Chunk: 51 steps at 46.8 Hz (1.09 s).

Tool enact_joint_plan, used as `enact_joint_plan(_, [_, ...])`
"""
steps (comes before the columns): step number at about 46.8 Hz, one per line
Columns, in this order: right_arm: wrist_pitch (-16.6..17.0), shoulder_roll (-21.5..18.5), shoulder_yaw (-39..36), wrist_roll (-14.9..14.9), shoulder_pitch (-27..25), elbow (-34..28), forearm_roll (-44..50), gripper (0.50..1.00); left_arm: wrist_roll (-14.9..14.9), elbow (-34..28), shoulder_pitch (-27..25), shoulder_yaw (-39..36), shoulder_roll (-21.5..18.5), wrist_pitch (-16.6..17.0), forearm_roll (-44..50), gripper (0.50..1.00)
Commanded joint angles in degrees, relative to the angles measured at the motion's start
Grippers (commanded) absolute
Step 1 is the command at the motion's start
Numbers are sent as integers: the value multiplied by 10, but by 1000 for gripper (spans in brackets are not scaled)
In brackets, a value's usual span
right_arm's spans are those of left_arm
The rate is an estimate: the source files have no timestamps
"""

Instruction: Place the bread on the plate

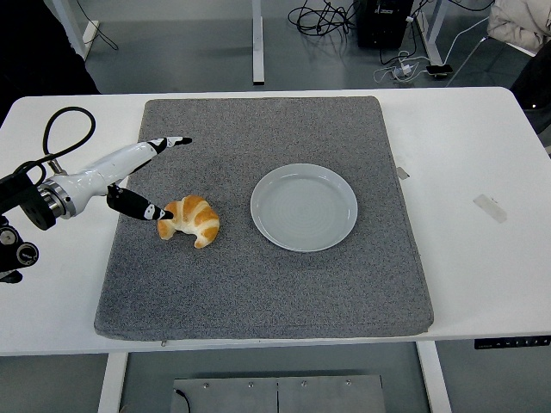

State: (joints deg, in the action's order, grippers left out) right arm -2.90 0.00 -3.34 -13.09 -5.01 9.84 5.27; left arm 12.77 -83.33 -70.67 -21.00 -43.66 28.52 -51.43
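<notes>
Item one, the croissant point(190, 221): I see it lying on the grey mat point(258, 284), left of centre, curved with both tips toward the near edge, golden with pale bands. Item two, the plate point(304, 207): round, pale grey, bare, on the same mat just right of the croissant, with a strip of mat between them. Item three, my left hand point(138, 176): it reaches in from the left edge over the mat's left margin, fingers spread and holding nothing; the long white fingers point(164, 144) point up and to the right above the croissant, and the thumb, black at its tip, ends right at the croissant's left end, though I cannot tell from this height whether it touches. How high the hand sits over the mat is also unclear to me. The wrist and forearm are cut off by the left edge of the picture, with a black cable looping above them. Item four, my right hand: not in view. Item five, the table point(482, 258): white, with two small pale tape-like scraps on its right side, too small to identify. Beyond the far edge I make out tangled cables on the floor, partly cropped
</notes>
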Motion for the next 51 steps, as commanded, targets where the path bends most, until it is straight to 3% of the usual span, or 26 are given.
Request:
enact_joint_plan(1, [0,0,0,0,0,0,0,1000,-18,0,1,-12,8,18,-28,978])
enact_joint_plan(17, [0,0,0,0,0,0,0,1000,-29,3,-4,-26,27,30,-66,978])
enact_joint_plan(26, [0,0,0,0,0,0,0,1000,-56,16,-1,-27,52,30,-102,978])
enact_joint_plan(40, [0,0,0,0,0,0,0,1000,-63,59,1,-43,100,30,-104,977])
enact_joint_plan(51, [0,0,0,0,0,0,0,1000,-68,74,4,-47,104,30,-105,968])
